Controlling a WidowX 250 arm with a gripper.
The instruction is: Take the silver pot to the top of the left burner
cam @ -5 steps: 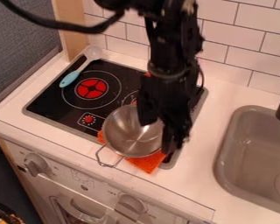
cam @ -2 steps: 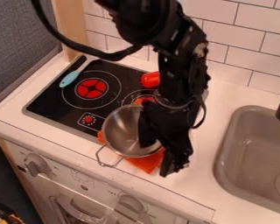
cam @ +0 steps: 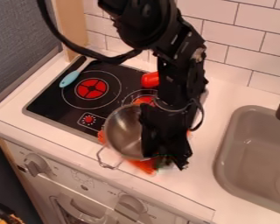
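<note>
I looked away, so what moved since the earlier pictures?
The gripper moved toward the front of the stove, by the pot's right side, and more of the red thing shows behind the arm. The pot shifted just slightly frontward. I can't tell whether it's gripped. The blue-handled spoon stayed put.

Toy kitchen, by my eye: cooktop (cam: 57,104) left of the hand (cam: 165,160), sink (cam: 247,155) right, tiled wall (cam: 247,43) behind.
</note>
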